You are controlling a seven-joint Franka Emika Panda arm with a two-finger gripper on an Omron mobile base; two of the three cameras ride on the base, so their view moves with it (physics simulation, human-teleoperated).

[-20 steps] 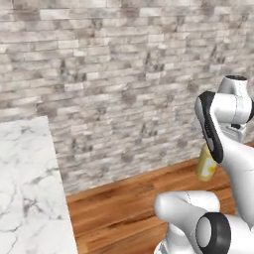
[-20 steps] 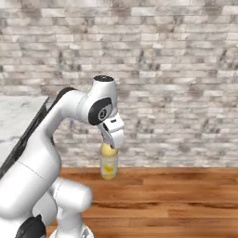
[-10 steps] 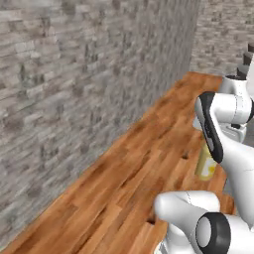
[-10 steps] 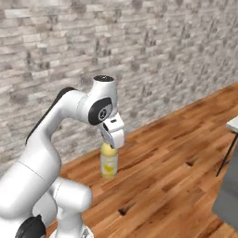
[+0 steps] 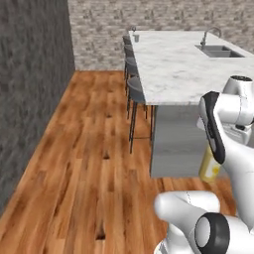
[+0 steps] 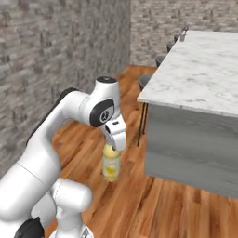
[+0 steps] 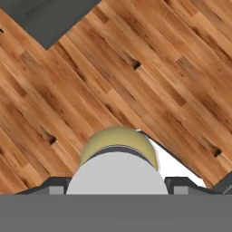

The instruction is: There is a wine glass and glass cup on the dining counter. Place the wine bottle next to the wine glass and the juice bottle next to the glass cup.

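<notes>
Below the tool (image 6: 114,142), pinching the juice bottle (image 6: 111,163) at its top. Probably rigid, smooth, moderately heavy; neck hold suits. Surface (image 6: 200,74) at two o'clock.

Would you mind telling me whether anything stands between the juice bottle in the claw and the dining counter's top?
Nothing visible does. The juice bottle hangs from the claw over bare wood floor, short of the dining counter. Grey stools line its left side only.

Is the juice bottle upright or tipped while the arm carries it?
Upright. In the right base view the juice bottle hangs vertically under the claw, cap end up, above the wooden floor, beside the dining counter.
</notes>
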